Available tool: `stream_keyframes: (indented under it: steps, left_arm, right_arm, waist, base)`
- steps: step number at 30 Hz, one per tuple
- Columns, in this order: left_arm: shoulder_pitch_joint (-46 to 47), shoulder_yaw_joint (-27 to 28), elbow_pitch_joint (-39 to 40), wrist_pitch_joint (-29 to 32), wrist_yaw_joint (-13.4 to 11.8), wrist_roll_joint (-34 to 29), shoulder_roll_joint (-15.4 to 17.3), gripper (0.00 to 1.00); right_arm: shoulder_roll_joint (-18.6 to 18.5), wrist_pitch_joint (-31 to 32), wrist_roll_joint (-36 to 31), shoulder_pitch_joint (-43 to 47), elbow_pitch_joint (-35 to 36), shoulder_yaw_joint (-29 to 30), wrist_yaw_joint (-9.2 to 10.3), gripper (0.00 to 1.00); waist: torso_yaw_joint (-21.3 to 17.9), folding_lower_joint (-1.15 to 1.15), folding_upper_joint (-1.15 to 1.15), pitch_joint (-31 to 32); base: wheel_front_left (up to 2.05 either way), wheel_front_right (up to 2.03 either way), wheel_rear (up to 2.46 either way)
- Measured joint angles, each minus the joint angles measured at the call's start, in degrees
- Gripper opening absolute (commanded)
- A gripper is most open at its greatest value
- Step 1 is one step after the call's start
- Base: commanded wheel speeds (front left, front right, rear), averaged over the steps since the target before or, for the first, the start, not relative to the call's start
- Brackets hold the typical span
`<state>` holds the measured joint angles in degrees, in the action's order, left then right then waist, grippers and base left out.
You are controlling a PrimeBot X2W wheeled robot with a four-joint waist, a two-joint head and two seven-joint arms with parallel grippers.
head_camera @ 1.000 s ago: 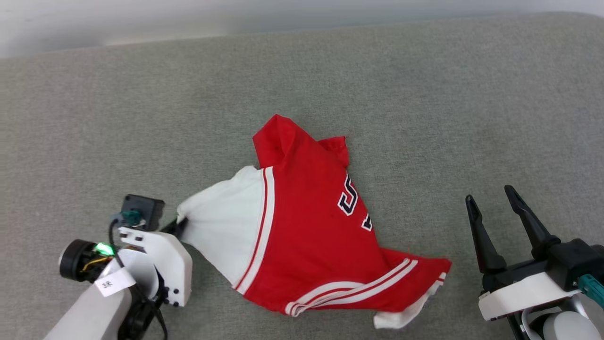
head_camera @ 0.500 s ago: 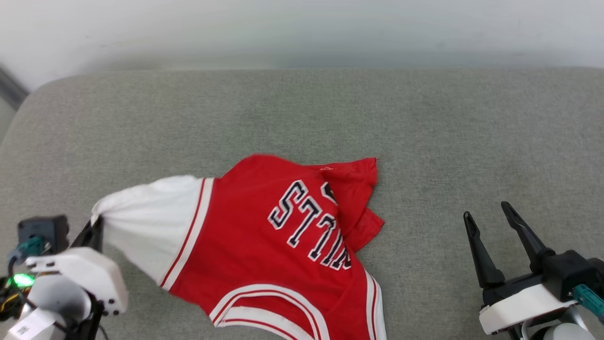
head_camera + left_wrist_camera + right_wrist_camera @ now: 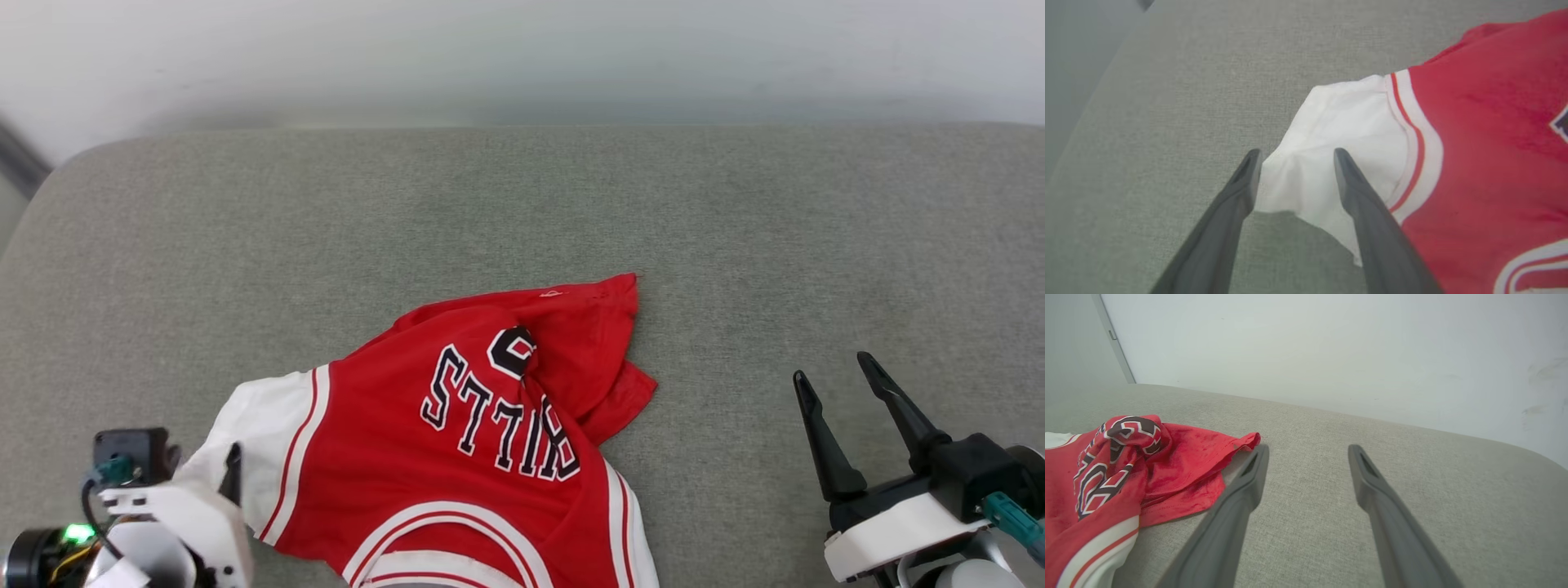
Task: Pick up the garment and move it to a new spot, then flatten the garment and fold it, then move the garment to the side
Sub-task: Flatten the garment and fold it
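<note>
The garment [image 3: 490, 457], a red jersey with white sleeves and a black-and-white print, lies crumpled on the grey cushion at the lower middle, its near part cut off by the bottom edge. Its far hem is bunched and folded over. My left gripper [image 3: 229, 457] is at the lower left, open, at the white sleeve [image 3: 253, 425]. In the left wrist view its fingers [image 3: 1297, 152] stand apart with the sleeve's loose corner [image 3: 1306, 179] lying between them, not pinched. My right gripper [image 3: 832, 367] is open at the lower right, clear of the garment [image 3: 1106, 477], with nothing between its fingers [image 3: 1309, 447].
The grey cushion [image 3: 735, 245] stretches wide to the right and beyond the garment. A pale wall [image 3: 522, 57] runs along its far edge. The cushion's rounded corner and a dark strip [image 3: 16, 159] are at the far left.
The camera has shifted. My left gripper dragged the garment by its white sleeve leftward and nearer, then opened and let the sleeve drop. The right gripper stays open in place.
</note>
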<state>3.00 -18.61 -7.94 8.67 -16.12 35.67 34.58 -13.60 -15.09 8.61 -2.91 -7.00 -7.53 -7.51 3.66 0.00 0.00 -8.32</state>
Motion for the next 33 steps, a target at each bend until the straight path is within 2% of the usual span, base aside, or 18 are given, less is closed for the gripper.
stream_keyframes:
  steps: [5, 10, 15, 19, 22, 28, 33]
  left_arm:
    - [3.8, -2.0, 2.9, -2.3, 2.2, -1.8, -0.9, 1.00]
    - [8.4, -4.2, 9.9, -0.5, 5.8, -1.5, -1.6, 1.00]
    - [16.1, -9.2, 15.6, 8.8, 11.3, -0.6, -1.3, 1.00]
    - [22.8, -13.5, 15.7, 19.7, 16.7, 3.0, -1.5, 1.00]
    - [29.5, -16.4, 13.9, 27.0, 19.8, 2.4, -0.6, 1.00]
    - [37.7, -22.0, 8.3, 38.9, 22.8, 6.0, -1.3, 1.00]
    - [41.6, -26.9, 3.6, 43.2, 23.4, 6.8, -0.6, 1.00]
  right_arm:
    - [0.0, 0.0, 0.0, 0.0, -0.1, 0.3, 0.00, 1.00]
    - [0.1, 0.0, 0.0, -0.1, 0.1, 0.5, 0.00, 1.00]
    - [0.6, 0.0, 0.0, -0.7, 0.5, 0.5, 0.00, 1.00]
    - [1.6, 0.0, 0.0, -1.8, 0.8, 0.5, 0.00, 1.00]
    - [2.4, 0.0, 0.0, -2.0, 1.1, 0.9, 0.00, 1.00]
    - [4.4, 0.0, -0.1, -2.8, 1.3, 1.1, 0.00, 1.00]
    - [5.8, 0.0, -0.1, -4.0, 1.4, 0.7, 0.00, 1.00]
  waist:
    - [-1.4, 0.00, 0.00, 0.6]
    - [-3.5, 0.00, 0.00, 0.9]
    - [-6.2, 0.00, 0.00, 0.1]
    - [-8.9, 0.00, 0.00, -1.5]
    - [-10.8, 0.00, 0.00, -3.3]
    - [-14.8, 0.01, 0.00, -7.0]
    - [-17.9, 0.01, 0.00, -10.0]
  base:
    - [0.00, 0.00, 0.00]
    - [0.00, 0.00, 0.00]
    - [0.00, 0.00, 0.00]
    - [0.00, 0.00, 0.00]
    - [0.00, 0.00, 0.00]
    - [0.00, 0.00, 0.00]
    - [0.00, 0.00, 0.00]
